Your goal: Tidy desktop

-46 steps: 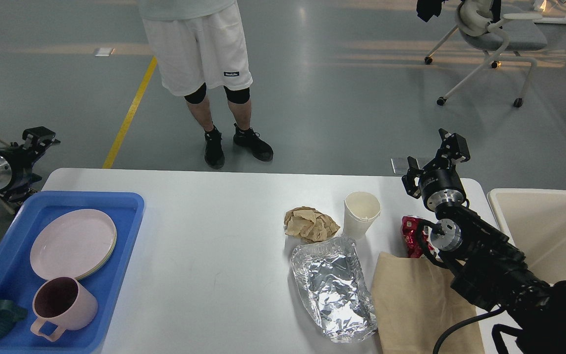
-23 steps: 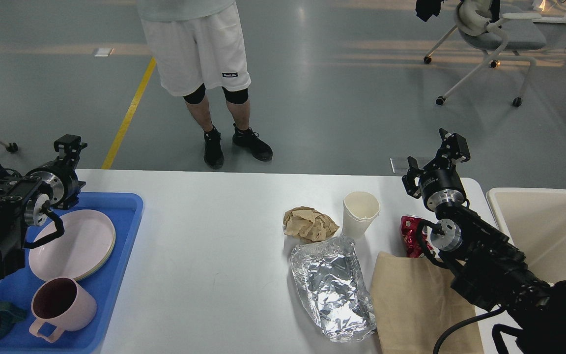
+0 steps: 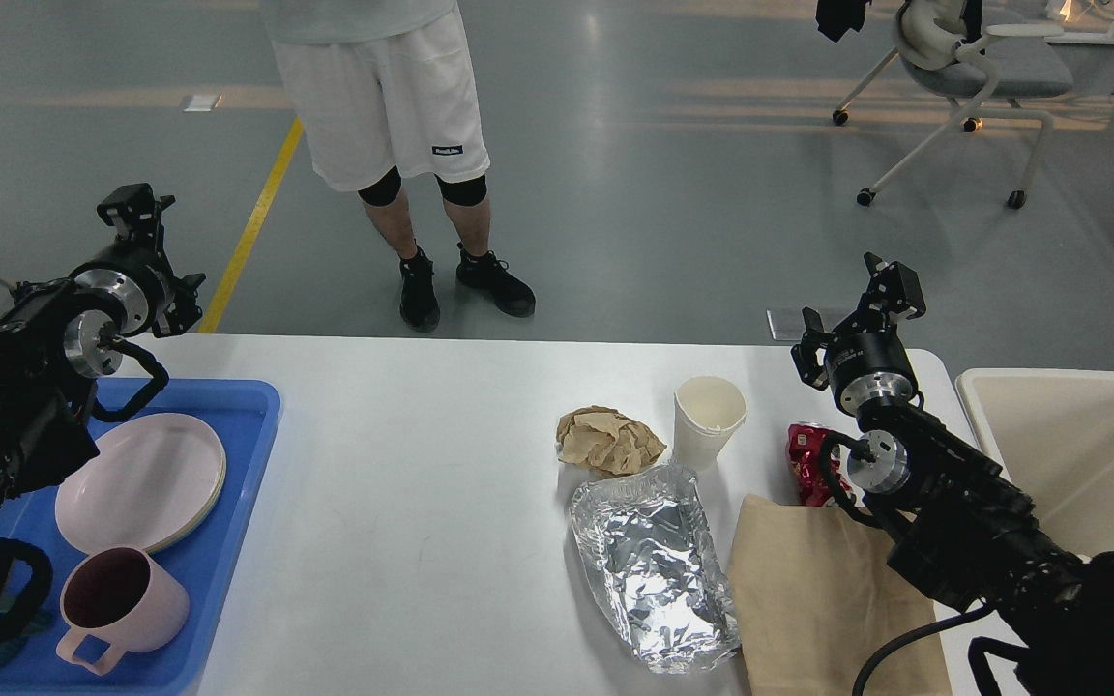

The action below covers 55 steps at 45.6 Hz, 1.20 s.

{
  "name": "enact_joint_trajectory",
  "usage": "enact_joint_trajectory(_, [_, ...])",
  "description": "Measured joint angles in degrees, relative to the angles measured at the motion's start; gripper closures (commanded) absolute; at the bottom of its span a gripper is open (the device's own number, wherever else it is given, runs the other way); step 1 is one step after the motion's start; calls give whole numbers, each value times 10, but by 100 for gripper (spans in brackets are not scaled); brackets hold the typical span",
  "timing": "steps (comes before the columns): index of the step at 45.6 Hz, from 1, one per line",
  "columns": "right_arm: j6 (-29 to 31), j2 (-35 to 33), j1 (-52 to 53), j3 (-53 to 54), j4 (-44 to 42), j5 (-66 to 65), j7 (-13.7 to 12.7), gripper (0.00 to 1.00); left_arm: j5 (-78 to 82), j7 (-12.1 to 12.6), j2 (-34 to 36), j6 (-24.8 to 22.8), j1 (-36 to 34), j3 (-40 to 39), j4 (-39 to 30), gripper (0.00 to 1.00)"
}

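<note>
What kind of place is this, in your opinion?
Probably a robot lab or test hall: a wide grey floor with a yellow line, an office chair, and a white desktop staged with dishes and rubbish.

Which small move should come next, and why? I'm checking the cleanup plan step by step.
Probably keep swinging the left gripper up and to the right. The right gripper hangs just beyond the table's far edge, near the cup, and holds nothing. The cup stands upright among the trash, with the cream bin just off the table's right end. The left gripper is raised far off, above the blue tray.
</note>
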Motion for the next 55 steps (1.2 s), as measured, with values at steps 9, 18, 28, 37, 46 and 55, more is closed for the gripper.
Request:
enact_joint_trajectory(9, [0, 0, 0, 0, 0, 0, 0, 0, -5, -32, -14, -11, -7, -165, -4, 4])
enact_joint_trajectory(18, [0, 0, 0, 0, 0, 0, 0, 0, -5, -35, -50, -41, -11, -200, -6, 4])
enact_joint_trajectory(28, [0, 0, 0, 0, 1, 0, 0, 0, -4, -35, -54, -47, -4, -200, -4, 4])
enact_joint_trajectory(37, [0, 0, 0, 0, 1, 0, 0, 0, -3, -41, -46, -47, -1, -199, -4, 4])
enact_joint_trajectory(46, [0, 0, 0, 0, 1, 0, 0, 0, -2, -81, -57, -47, 28, -198, -4, 4])
enact_joint_trajectory(55, [0, 0, 0, 0, 1, 0, 0, 0, 0, -191, -82, -48, 62, -196, -5, 4])
